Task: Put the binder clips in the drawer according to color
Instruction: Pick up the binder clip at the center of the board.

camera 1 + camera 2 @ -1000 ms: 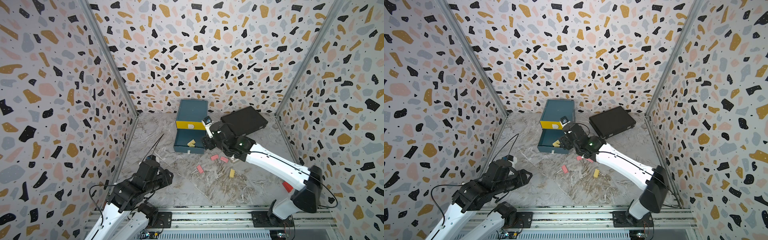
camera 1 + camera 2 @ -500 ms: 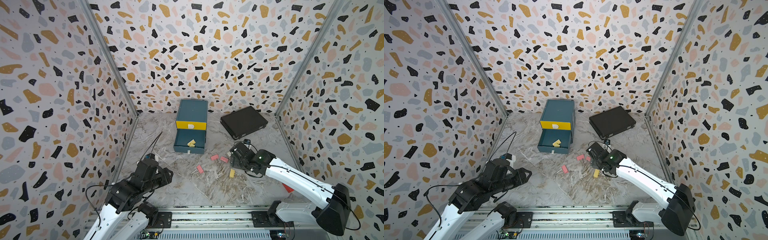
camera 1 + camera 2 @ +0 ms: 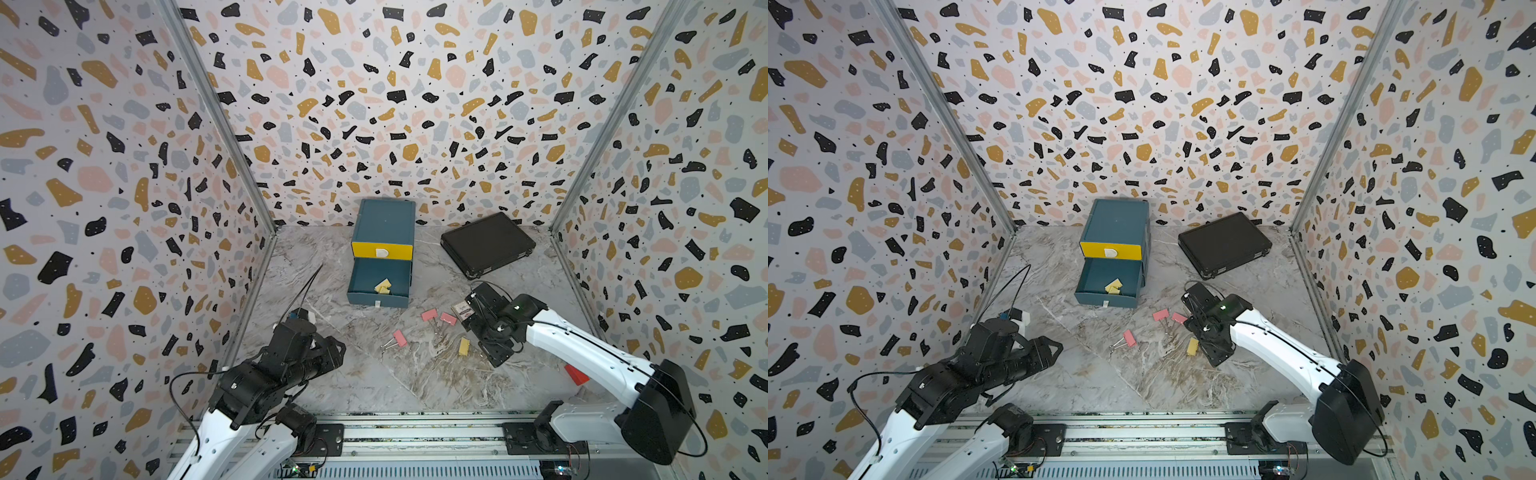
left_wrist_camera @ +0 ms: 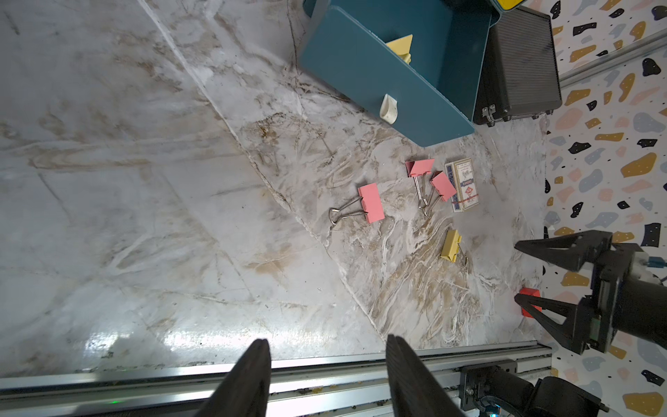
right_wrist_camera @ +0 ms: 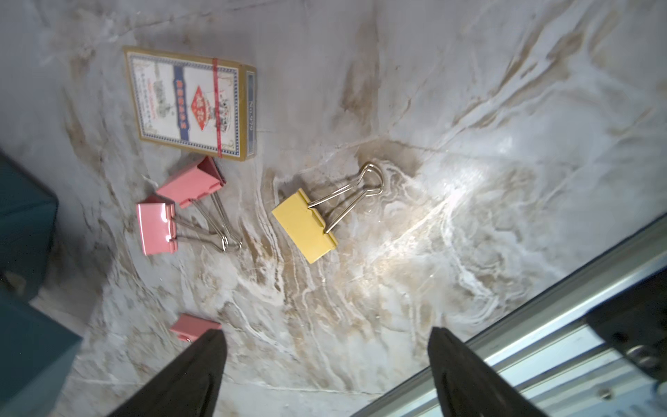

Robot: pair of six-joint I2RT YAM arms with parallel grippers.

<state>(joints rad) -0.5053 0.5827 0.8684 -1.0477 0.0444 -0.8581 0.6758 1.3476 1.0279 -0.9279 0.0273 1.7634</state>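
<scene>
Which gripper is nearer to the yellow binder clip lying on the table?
Right. The right gripper is open right next to the yellow binder clip; the left gripper is much farther off, across the table.

Both top views look steeply down from high over the whole grey marbled table (image 3: 374,382). Both wrist views face down, close, sharing the pale yellow binder clip (image 4: 451,246).

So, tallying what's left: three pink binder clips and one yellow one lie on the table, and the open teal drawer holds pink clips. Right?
No: the open teal drawer holds yellow clips, not pink, as both top views show. The table count stands: three pink binder clips, one yellow binder clip.
</scene>
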